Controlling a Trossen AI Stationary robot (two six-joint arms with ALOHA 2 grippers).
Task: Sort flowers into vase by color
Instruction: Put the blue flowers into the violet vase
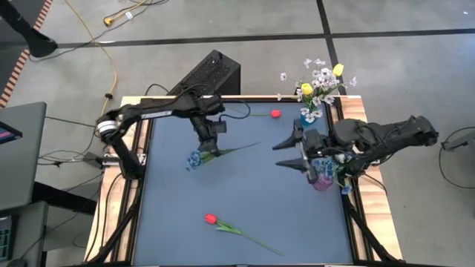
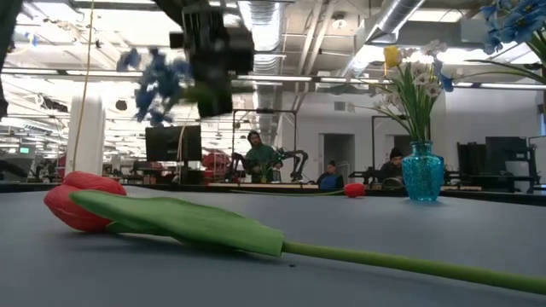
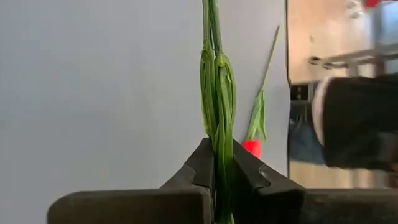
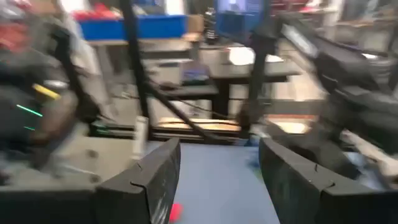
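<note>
High view: left gripper (image 1: 210, 143) clamps blue flower (image 1: 194, 159) stem above the table (image 1: 260, 200)

The left gripper (image 1: 211, 139) was over the back half of the counter (image 1: 171, 222), closed on the green stem of a blue flower (image 1: 194, 159), whose stem ran off toward the right. The right gripper (image 1: 295, 152) hung near the counter's right edge with its fingers spread, just beside a pink vase (image 1: 323, 180). A blue vase (image 1: 310, 115) at the back right corner held white and yellow blooms. One red tulip (image 1: 211, 219) lay near the front, another red tulip (image 1: 275, 114) at the back edge.
</note>
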